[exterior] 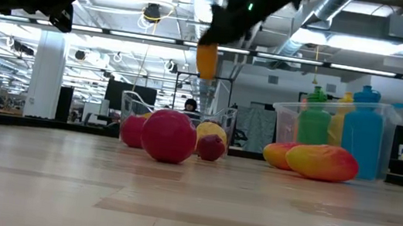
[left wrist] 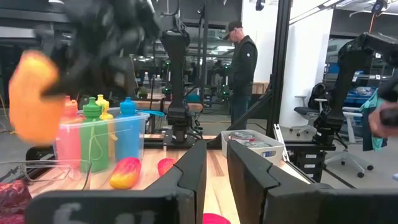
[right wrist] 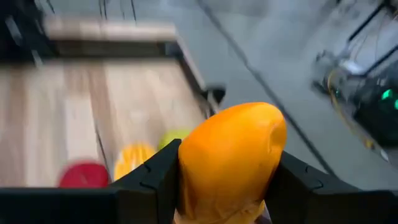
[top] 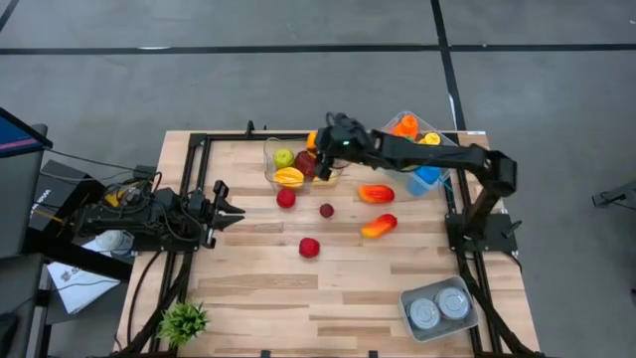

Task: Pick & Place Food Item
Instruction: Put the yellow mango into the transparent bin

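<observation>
My right gripper [top: 320, 144] reaches from the table's right side over the clear container [top: 298, 167] at the far middle and is shut on an orange fruit [right wrist: 230, 155]. In the low view the fruit [exterior: 207, 59] hangs high above the container [exterior: 176, 125]. A green fruit [top: 284, 157], a yellow one [top: 289, 177] and a dark red one [top: 305, 162] lie inside the container. My left gripper [top: 227, 204] waits at the table's left edge, level, its fingers [left wrist: 193, 177] a narrow gap apart with nothing between them. My right gripper pinches the orange fruit between its two fingers [right wrist: 152, 180], one on each side of the fruit's body [right wrist: 186, 168]. It comes from the table's right, slanting downward. The fruit is lifted clear, and its rounded end [exterior: 205, 71] hangs below the fingers, above the container.
Loose on the table are two red balls [top: 286, 198] [top: 309, 247], a small dark fruit [top: 326, 210] and two orange-red fruits [top: 376, 193] [top: 380, 226]. A clear bin of bottles [top: 425, 159] stands far right, a tray of cans [top: 437, 308] near right, a small plant [top: 184, 320] near left.
</observation>
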You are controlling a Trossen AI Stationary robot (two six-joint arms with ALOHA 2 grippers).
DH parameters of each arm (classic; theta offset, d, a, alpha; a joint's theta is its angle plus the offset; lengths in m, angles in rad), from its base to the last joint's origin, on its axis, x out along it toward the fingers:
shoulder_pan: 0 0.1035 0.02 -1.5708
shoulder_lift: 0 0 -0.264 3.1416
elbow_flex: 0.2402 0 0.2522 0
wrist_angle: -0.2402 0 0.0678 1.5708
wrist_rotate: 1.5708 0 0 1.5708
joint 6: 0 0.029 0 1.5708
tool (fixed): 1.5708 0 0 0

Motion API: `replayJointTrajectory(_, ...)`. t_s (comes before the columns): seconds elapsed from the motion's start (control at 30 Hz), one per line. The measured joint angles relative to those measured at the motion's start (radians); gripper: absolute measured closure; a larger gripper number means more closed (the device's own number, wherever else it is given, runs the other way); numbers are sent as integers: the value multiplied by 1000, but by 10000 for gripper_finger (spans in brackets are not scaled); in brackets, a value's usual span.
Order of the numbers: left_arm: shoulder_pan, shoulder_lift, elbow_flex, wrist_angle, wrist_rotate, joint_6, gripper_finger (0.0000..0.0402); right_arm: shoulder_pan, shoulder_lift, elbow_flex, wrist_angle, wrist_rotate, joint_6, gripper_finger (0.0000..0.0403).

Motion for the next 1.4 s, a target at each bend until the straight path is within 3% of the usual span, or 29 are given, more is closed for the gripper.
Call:
replayJointTrajectory(0.2, 0, 0, 0, 1, 0, 0, 348, -12, 147, 94, -117, 17, -31, 228)
replayJointTrajectory(0.4, 0, 0, 0, 3, 0, 0, 348, 12, 290, 259, -321, 133, -89, 228)
replayJointTrajectory(0.6, 0, 0, 0, 9, -1, 0, 348, 44, 410, 459, -536, 150, -101, 229)
replayJointTrajectory(0.77, 0, 0, 0, 14, 0, 0, 348, 56, 479, 570, -584, 150, -110, 228)
replayJointTrajectory(1.4, 0, 0, 0, 38, 0, 0, 348, 68, 528, 609, -635, 137, -122, 227)
